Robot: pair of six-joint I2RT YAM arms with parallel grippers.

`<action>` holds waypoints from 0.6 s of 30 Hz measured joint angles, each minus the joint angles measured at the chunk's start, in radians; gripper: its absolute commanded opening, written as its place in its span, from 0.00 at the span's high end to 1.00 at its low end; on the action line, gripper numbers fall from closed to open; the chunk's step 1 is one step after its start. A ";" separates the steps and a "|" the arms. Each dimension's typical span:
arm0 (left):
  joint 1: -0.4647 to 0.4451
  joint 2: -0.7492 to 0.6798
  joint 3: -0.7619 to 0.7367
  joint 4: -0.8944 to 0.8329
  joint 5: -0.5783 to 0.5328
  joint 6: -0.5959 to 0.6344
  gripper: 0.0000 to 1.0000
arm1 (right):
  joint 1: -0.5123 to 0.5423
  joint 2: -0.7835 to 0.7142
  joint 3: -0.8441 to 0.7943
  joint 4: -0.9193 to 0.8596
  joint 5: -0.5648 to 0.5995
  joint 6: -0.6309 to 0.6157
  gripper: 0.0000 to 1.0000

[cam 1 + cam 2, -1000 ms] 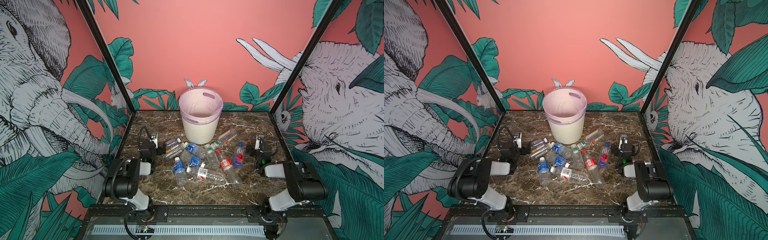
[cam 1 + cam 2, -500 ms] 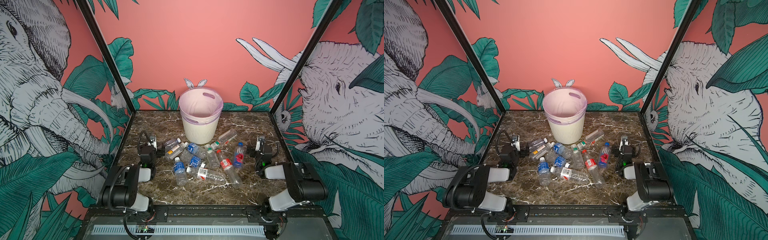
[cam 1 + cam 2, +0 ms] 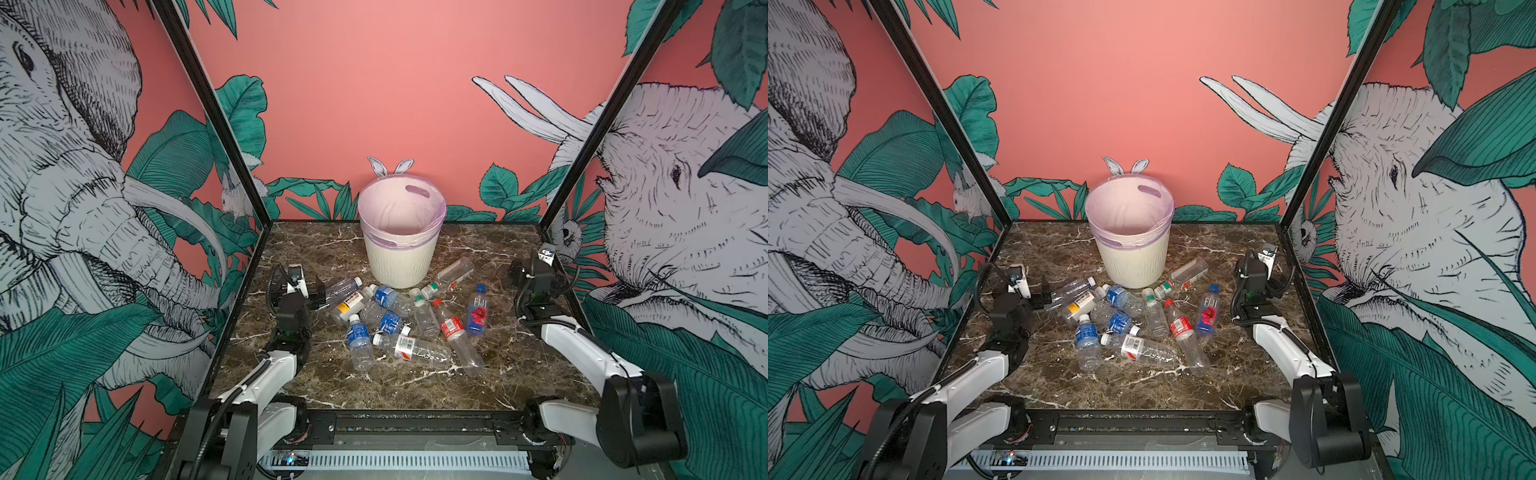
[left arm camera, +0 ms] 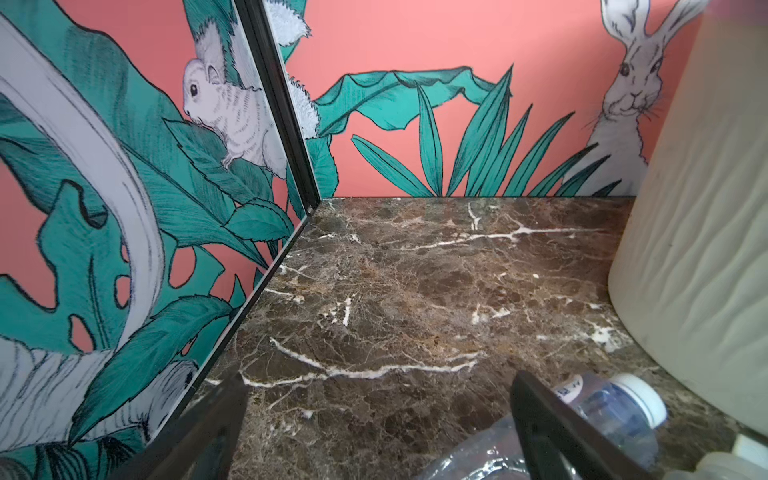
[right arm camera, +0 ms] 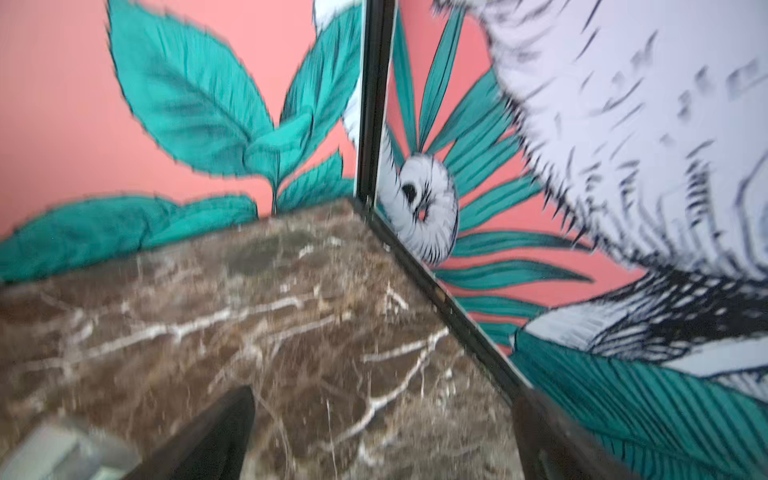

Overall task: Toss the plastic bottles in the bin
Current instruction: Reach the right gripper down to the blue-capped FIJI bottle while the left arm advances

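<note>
We judge nothing done: plastic bottles [image 3: 390, 322] litter the counter [image 3: 374, 390], bin [image 3: 401, 257] looks empty; left end effector [image 4: 374, 440], right end effector [image 5: 378, 440] gape wide.

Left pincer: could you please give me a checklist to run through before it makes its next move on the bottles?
1. Left pincer open: ok.
2. White-capped clear bottle centred between its fingers: not ok; the neck and cap lie beyond one finger.
3. Bin upright, mouth unobstructed: ok.
4. Right pincer open, holding nothing: ok.
5. Bottle empty or filled: cannot tell.
</note>
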 measured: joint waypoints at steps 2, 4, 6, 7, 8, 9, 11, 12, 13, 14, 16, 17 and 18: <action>0.000 -0.052 0.028 -0.078 0.003 -0.045 0.00 | 0.008 -0.040 0.051 -0.105 -0.014 0.053 0.01; -0.002 -0.105 0.056 -0.153 0.014 -0.092 0.00 | 0.031 -0.085 0.055 -0.178 -0.040 0.074 0.01; -0.006 -0.150 0.067 -0.209 0.029 -0.134 0.00 | 0.064 -0.106 0.058 -0.251 -0.069 0.079 0.01; -0.006 -0.167 0.069 -0.235 0.033 -0.153 0.00 | 0.077 -0.107 0.067 -0.290 -0.080 0.079 0.01; -0.006 -0.183 0.070 -0.266 0.041 -0.174 0.00 | 0.090 -0.100 0.082 -0.330 -0.100 0.079 0.01; -0.007 -0.193 0.070 -0.290 0.051 -0.190 0.01 | 0.103 -0.090 0.099 -0.366 -0.120 0.077 0.01; -0.010 -0.204 0.070 -0.331 0.075 -0.216 0.00 | 0.121 -0.074 0.130 -0.423 -0.164 0.074 0.03; -0.011 -0.206 0.070 -0.350 0.087 -0.228 0.00 | 0.129 -0.068 0.143 -0.448 -0.186 0.071 0.04; -0.011 -0.206 0.071 -0.366 0.101 -0.238 0.00 | 0.137 -0.062 0.159 -0.475 -0.210 0.070 0.04; -0.011 -0.205 0.071 -0.379 0.114 -0.246 0.00 | 0.143 -0.056 0.170 -0.494 -0.228 0.070 0.04; -0.011 -0.201 0.071 -0.394 0.144 -0.263 0.00 | 0.156 -0.039 0.195 -0.534 -0.272 0.070 0.05; -0.012 -0.198 0.071 -0.399 0.160 -0.271 0.00 | 0.162 -0.028 0.203 -0.549 -0.288 0.070 0.05; -0.014 -0.193 0.071 -0.401 0.174 -0.278 0.01 | 0.169 -0.009 0.214 -0.568 -0.309 0.070 0.07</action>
